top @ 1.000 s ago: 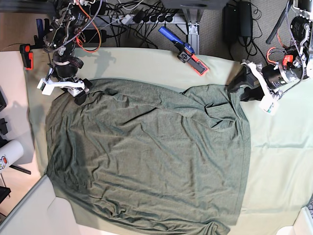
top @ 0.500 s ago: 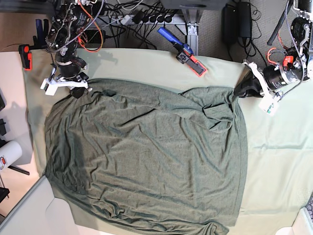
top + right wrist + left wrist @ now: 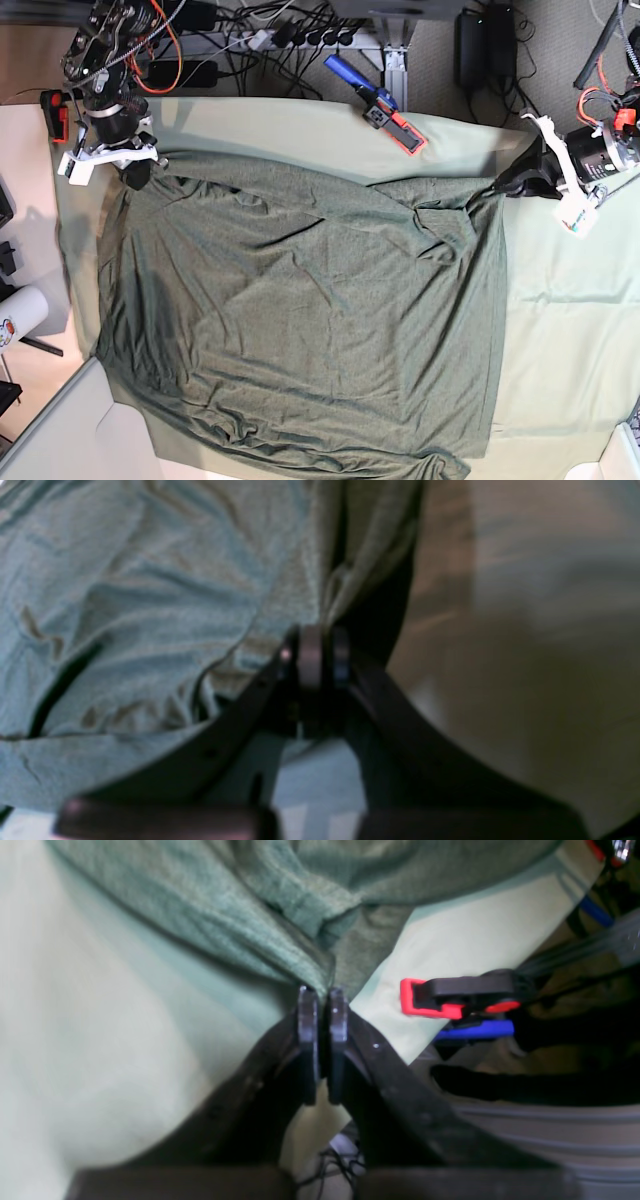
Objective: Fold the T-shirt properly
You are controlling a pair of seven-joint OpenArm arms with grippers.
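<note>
The right wrist view is blurred; the T-shirt [image 3: 165, 610] runs off its 9 o'clock and 12 o'clock edges. In the left wrist view, the clamp [image 3: 465, 997] at 3 o'clock is soft, its far end lost in dark clutter.

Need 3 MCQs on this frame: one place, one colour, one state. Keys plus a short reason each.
1. Where is the left gripper holding the T-shirt?
A. near hem
B. far corner on the base view's right
C. centre

2. Colour of the cloth under the T-shirt?
A. pale green
B. white
C. red

3. State of the right gripper?
A. open above the shirt
B. shut on the T-shirt
C. out of view

Key: B, it pinches that far corner; A, pale green shows around the shirt; B, its jaws clamp fabric in the right wrist view.
</note>
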